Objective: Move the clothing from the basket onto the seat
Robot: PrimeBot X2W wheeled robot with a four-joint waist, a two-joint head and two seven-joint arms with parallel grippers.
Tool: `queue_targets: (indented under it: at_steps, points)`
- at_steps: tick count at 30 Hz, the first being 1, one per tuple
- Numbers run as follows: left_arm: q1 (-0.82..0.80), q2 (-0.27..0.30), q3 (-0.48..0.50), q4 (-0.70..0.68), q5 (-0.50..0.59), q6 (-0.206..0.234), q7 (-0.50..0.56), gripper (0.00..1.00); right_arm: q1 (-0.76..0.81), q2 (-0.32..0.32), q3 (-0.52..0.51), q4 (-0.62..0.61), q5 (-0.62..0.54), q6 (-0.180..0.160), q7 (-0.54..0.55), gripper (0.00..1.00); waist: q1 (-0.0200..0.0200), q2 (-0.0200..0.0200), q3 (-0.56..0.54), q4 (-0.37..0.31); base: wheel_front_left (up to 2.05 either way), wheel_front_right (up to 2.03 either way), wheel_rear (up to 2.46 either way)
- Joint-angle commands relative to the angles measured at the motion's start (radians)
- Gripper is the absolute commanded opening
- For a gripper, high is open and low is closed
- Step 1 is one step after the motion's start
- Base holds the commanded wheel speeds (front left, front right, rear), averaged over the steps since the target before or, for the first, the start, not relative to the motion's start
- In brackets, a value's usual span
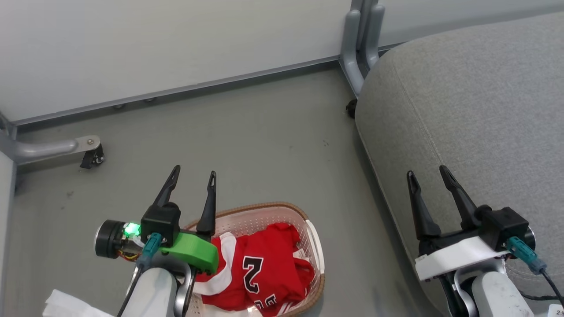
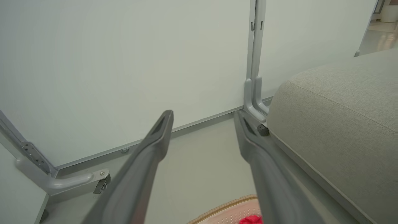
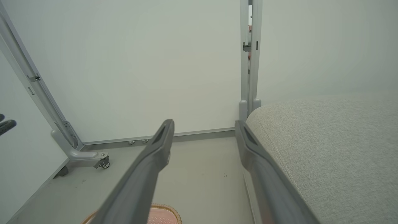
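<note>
Red jerseys [image 1: 260, 270] with white trim lie piled in the cream basket [image 1: 273, 215] at the bottom middle of the head view; the top one shows a black "2". My left gripper [image 1: 194, 175] stands open above the basket's left rear rim, empty. My right gripper [image 1: 428, 171] is open and empty above the left edge of the grey seat [image 1: 476, 114]. In the left wrist view the left gripper [image 2: 203, 116] points at the wall, with the basket rim [image 2: 224, 205], a red scrap of jersey [image 2: 251, 220] and the seat [image 2: 342, 124] nearby. The right wrist view shows the right gripper [image 3: 204, 124], seat [image 3: 329, 140] and basket rim [image 3: 168, 207].
White partition panels stand behind on grey metal feet with castors [image 1: 92, 158], one foot [image 1: 359, 57] close to the seat's far corner. Grey floor [image 1: 246, 141] lies between basket, wall and seat. White cloth [image 1: 66, 304] shows at the bottom left beside my left forearm.
</note>
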Motion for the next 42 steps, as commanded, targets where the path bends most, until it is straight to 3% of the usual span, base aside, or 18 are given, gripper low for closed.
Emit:
queue_targets:
  at_steps: [1,20,42]
  points:
    - [-0.033,0.010,-0.007,0.017,0.009,-0.010,-0.001,1.00,-0.021,-0.003,0.004,-0.011,0.001,0.000,-0.003,1.00,0.0000,0.0085,0.056,-0.050,0.00,0.00,0.00]
    - [-0.254,0.062,-0.114,0.297,0.066,-0.065,-0.001,1.00,-0.152,-0.002,0.047,-0.122,0.051,0.000,-0.003,1.00,0.0000,0.0085,0.346,-0.227,0.00,0.00,0.00]
    - [-0.525,0.111,-0.247,0.699,0.122,-0.082,-0.001,1.00,-0.258,-0.002,0.074,-0.216,0.091,0.000,-0.003,1.00,0.0000,0.0085,0.639,-0.289,0.00,0.00,0.00]
